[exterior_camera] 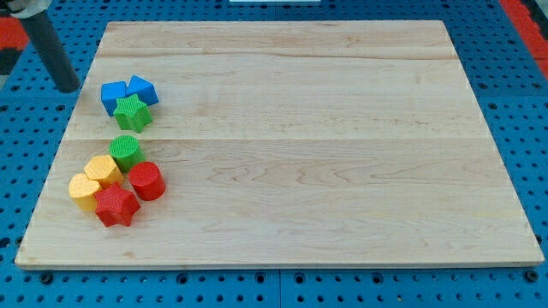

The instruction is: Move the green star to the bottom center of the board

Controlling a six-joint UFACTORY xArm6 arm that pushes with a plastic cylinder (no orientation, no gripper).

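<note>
My tip (68, 88), a bare rod with no fingers to open or close, sits off the counter (300, 103), left of two blue blocks (114, 95), one green star (132, 112), one green cylinder (125, 151), two yellow blocks (94, 181), and, farthest below, one red cylinder (146, 180) and one red star (116, 205).

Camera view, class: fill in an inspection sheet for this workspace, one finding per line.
Surface: pale wooden board on a blue pegboard.
Job's things: green star near the view's upper left, touching two blue blocks just above it.
Clutter: green cylinder, red cylinder, red star, yellow heart and a second yellow block, bunched at the view's lower left.
Claw: none; my tip sits off the board's left edge, to the view's left of the blue blocks, touching no block.
Cables: nothing seen.
Surroundings: red patches in the view's top corners.
</note>
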